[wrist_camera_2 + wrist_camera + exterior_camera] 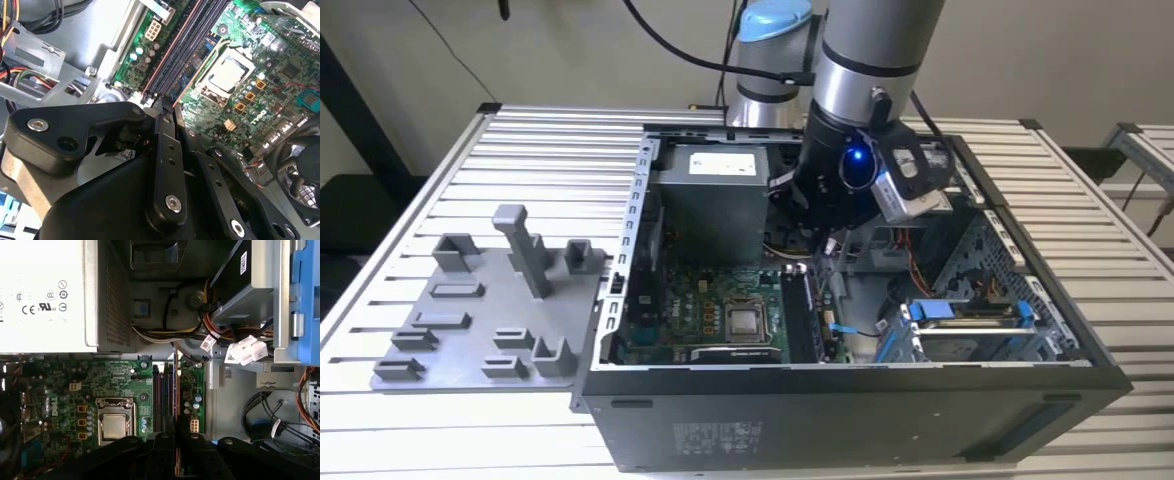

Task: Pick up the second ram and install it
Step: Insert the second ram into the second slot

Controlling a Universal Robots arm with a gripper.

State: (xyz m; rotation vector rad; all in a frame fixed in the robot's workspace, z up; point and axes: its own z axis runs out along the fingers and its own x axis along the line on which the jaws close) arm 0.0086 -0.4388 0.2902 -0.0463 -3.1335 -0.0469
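Second wrist view gives us the closest look: the second ram is held in the gripper above the memory slots of the motherboard, its reddish-edged board running straight away from the gripper. The middle of the stick sits right at the fingertips, which we see drawn close together with only a narrow gap; they pinch the stick there.

In the first wrist view we find the same stick as a thin coppery line over the dark slots, leading directly down to the gripper, whose fingers close in around its middle. Just beside the slots lies the processor socket with its silver plate, and farther off the pale power supply and a bundle of coloured cables.

From the exterior view we see the arm reaching down into the open computer case, with the gripper low over the slots next to the socket. On the slatted table, toward the exterior view's left, rests a grey parts fixture, right up against the case.
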